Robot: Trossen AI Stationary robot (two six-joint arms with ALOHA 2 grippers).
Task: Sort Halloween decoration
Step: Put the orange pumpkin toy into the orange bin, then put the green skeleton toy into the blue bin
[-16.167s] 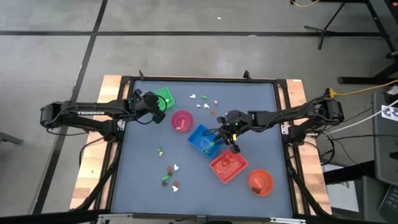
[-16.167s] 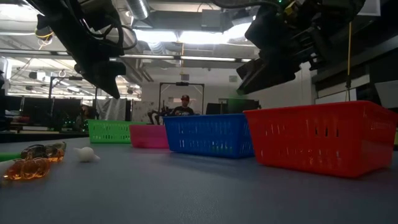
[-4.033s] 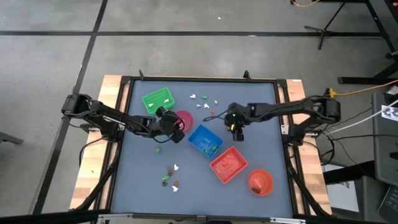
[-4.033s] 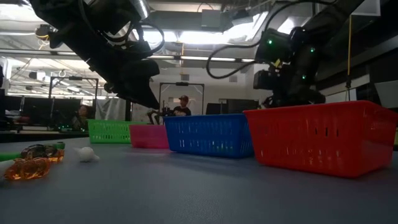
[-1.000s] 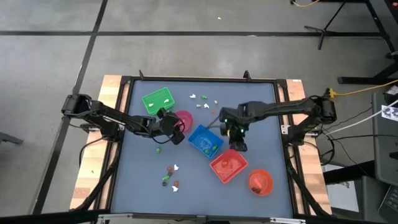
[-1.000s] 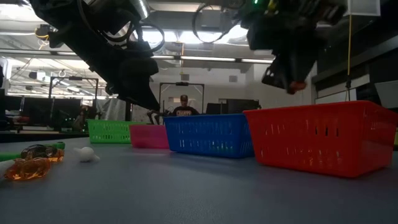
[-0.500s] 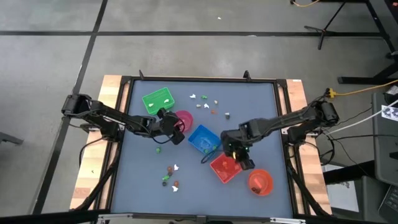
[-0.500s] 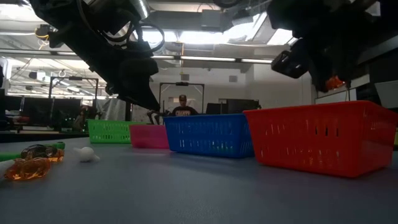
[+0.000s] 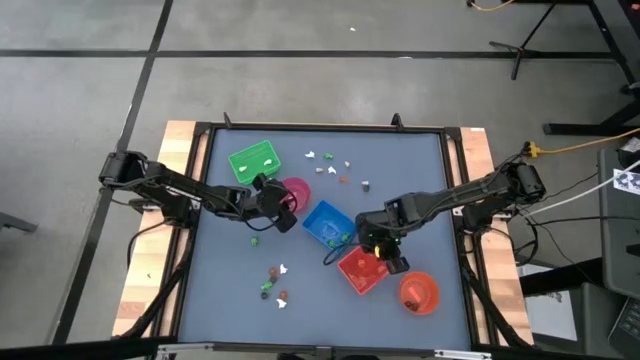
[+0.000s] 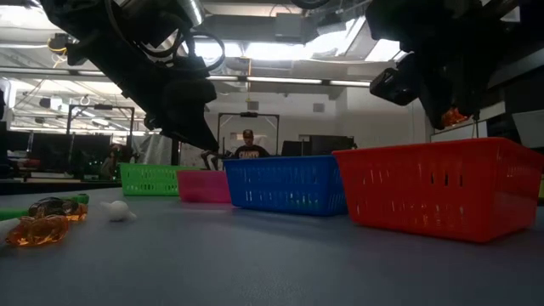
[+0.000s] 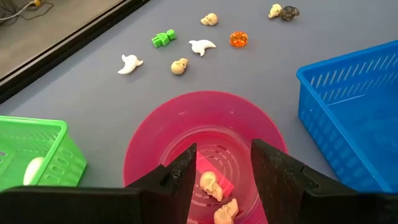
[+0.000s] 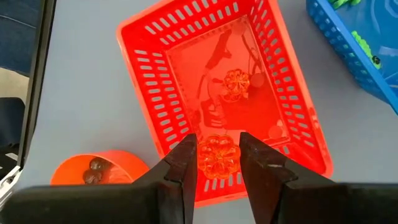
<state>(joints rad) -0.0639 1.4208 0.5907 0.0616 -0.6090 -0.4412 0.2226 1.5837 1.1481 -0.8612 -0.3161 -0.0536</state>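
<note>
Orange and translucent, a small pumpkin trinket sits pinched between the fingers of the right gripper, which hangs directly over the red tray. That tray already holds 1 matching orange pumpkin and, it seems, another small piece near its far wall, though that one is hard to make out. Just beside the tray, the orange bowl has a couple of dark pieces in it, and the blue tray carries some green ones.

Over on the other side, the left gripper hovers above the pink bowl with its fingers apart and nothing between them. 2 pale skulls lie in the bowl beneath it, and 1 white piece shows through the wall of the green tray.

Sorting looks partly done, by my reading. Every container has at least 1 item, yet plenty remains loose on the table: a far scatter of white ghosts, a green figure, a skull and another orange pumpkin, plus a near cluster on the left arm's side. Dropping the held pumpkin into the red tray appears to be the step in hand.
</note>
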